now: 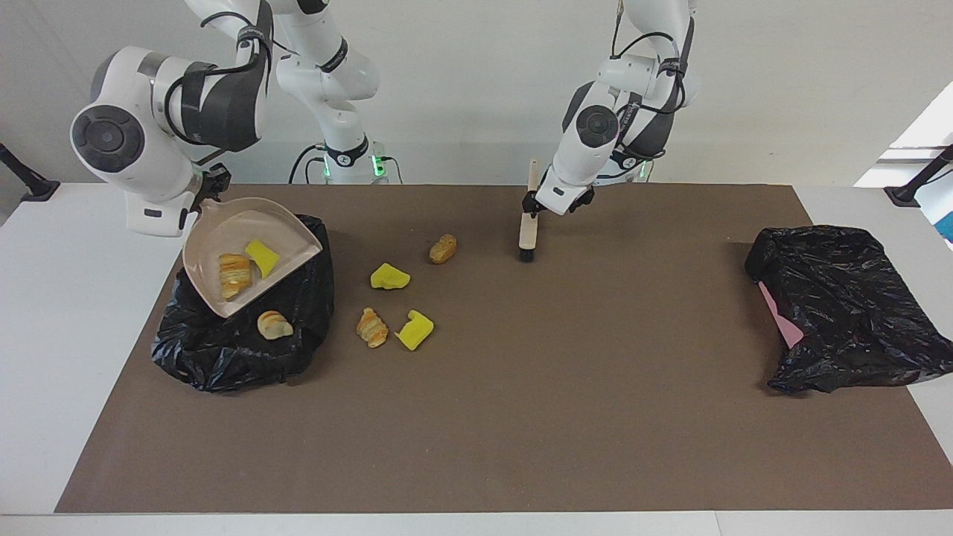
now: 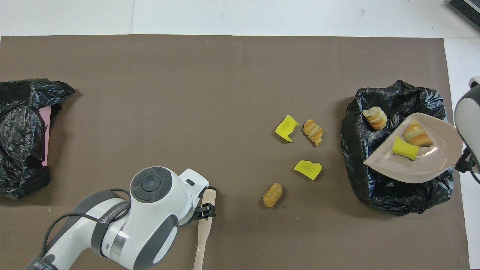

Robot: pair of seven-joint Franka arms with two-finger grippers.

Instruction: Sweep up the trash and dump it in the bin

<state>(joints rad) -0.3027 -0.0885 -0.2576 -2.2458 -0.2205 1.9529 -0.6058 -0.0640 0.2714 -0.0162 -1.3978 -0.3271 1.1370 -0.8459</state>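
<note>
Brown mat on white desk, plain white wall by the robots. Right gripper (image 1: 205, 199) clamped tight on dustpan (image 1: 223, 232) handle, tipping it over black bin bag (image 1: 223, 357) at the right arm's end so trash (image 1: 234, 274) slides out: two bits in the pan, one on the bag, four on the mat between bag and brush. Left gripper (image 1: 534, 204) at upright brush (image 1: 527, 232), bristles down; cannot tell if squeezing or loose.

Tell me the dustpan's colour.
The dustpan is plain beige, clearest in the overhead view.
</note>
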